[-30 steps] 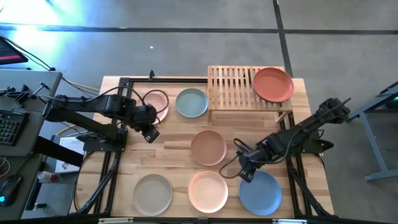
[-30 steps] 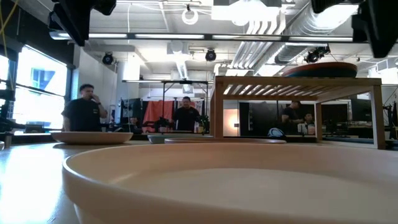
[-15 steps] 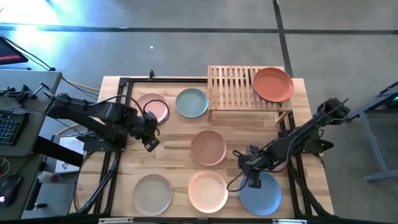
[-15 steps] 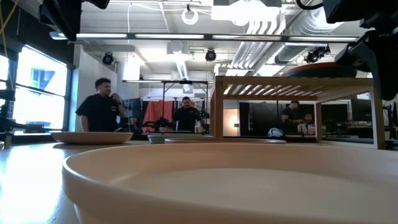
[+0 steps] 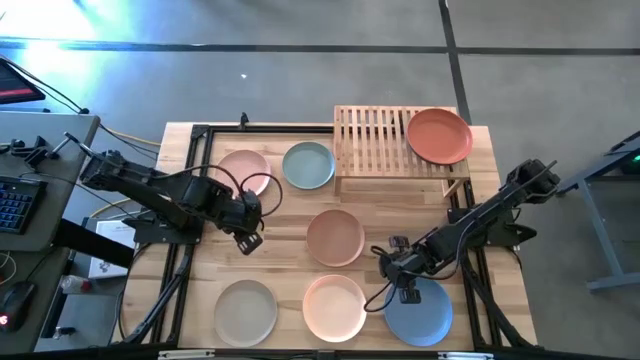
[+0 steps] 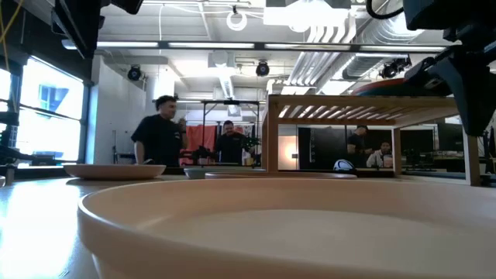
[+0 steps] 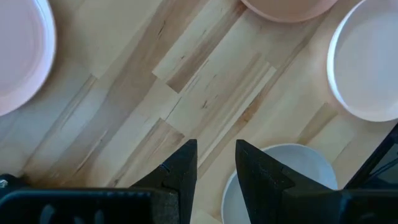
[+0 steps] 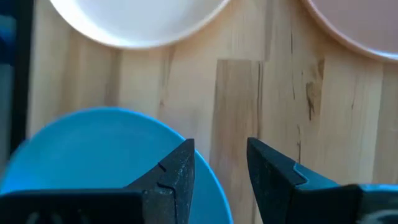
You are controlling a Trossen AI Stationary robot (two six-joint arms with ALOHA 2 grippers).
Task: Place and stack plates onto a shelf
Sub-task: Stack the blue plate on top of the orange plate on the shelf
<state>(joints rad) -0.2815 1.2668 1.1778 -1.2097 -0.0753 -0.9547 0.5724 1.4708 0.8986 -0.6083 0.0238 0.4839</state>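
The slatted wooden shelf (image 5: pixel 375 140) stands at the table's far edge, and the rust red plate (image 5: pixel 439 135) lies on its right half. In the low view a dark plate (image 6: pixel 387 89) shows under the rust red one. Flat on the table lie the pink (image 5: pixel 245 168), pale grey-blue (image 5: pixel 308 165), tan (image 5: pixel 335 237), beige-grey (image 5: pixel 246 312), peach (image 5: pixel 334 307) and blue (image 5: pixel 425 312) plates. My left gripper (image 5: pixel 250 240) hovers open over bare wood between the pink and beige-grey plates. My right gripper (image 8: pixel 221 168) hangs open over the blue plate's far-left rim (image 8: pixel 214 186), touching nothing.
The shelf's left half (image 5: pixel 365 125) is bare slats. Black frame rails (image 5: pixel 185 260) run along the table's left and right sides. In the low view, people stand in the room beyond the table, and the peach plate (image 6: pixel 271 225) fills the foreground.
My left gripper has moved from beside the pink plate toward the table's near edge. My right gripper has shifted toward the near edge and come down over the blue plate's rim.
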